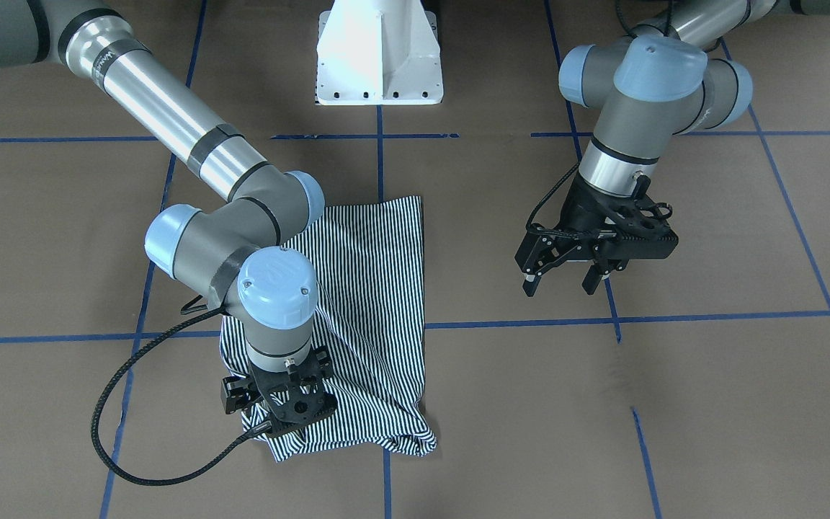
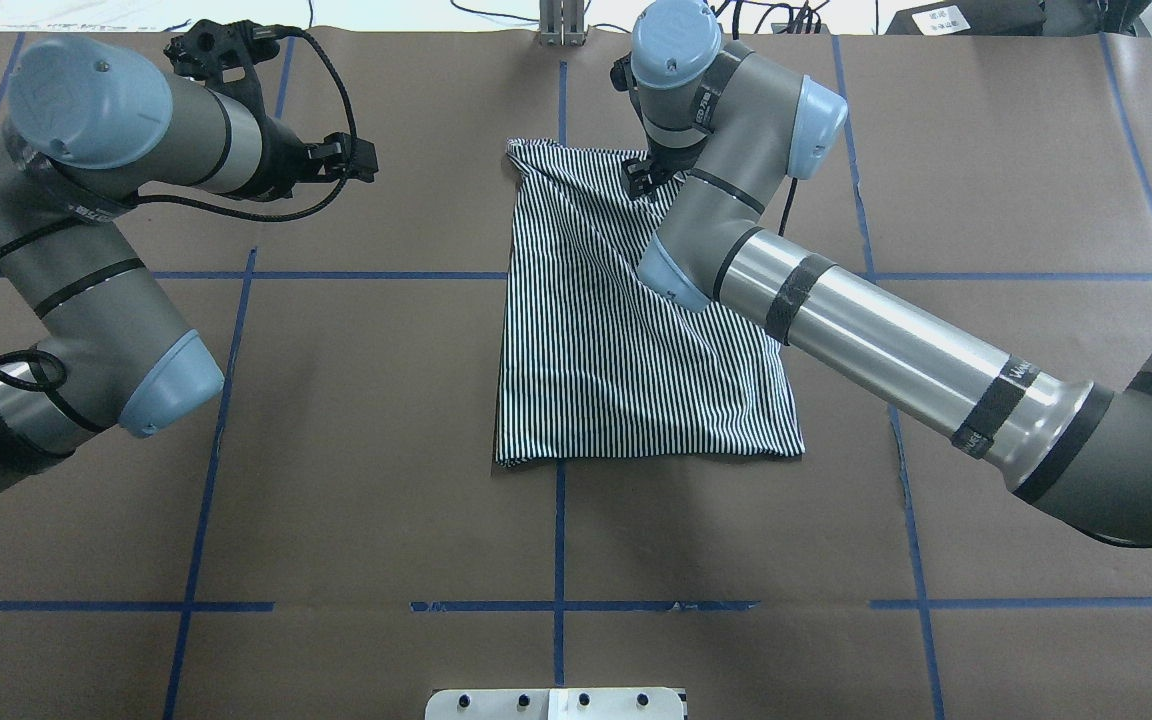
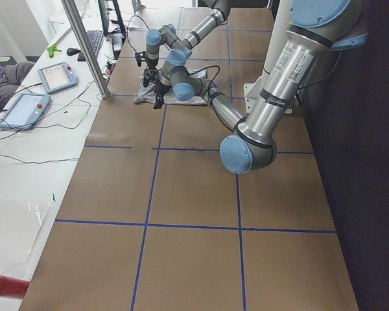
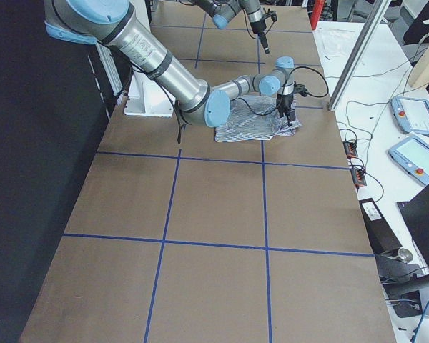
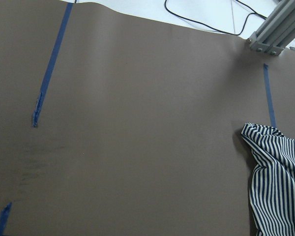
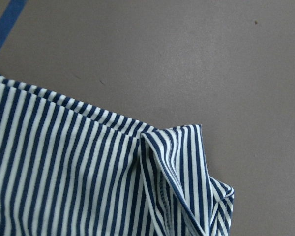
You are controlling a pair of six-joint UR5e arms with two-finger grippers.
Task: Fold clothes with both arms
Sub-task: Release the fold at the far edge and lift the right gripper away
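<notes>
Striped cloth covered the lower left of the right wrist view: a corner of the polo shirt (image 6: 88,177), doubled over on itself with a seam showing, lying on the brown desk (image 6: 187,59). Seen from overhead, the shirt lay as a rough, nearly square folded shape at the middle of the desk, its far edge rumpled.

The right gripper (image 1: 279,407) stood down on that far edge, at the corner on its own side. Its jaws were open, not pinching the cloth, though they probably touched it. The left gripper (image 1: 561,282) hung above bare desk, well apart from the shirt, jaws spread and empty.

By the look of it, a further fold was being set up, far edge toward the robot. For that, the left jaws would need to reach the other far corner, the bunched one, and take it so both corners could rise level.
</notes>
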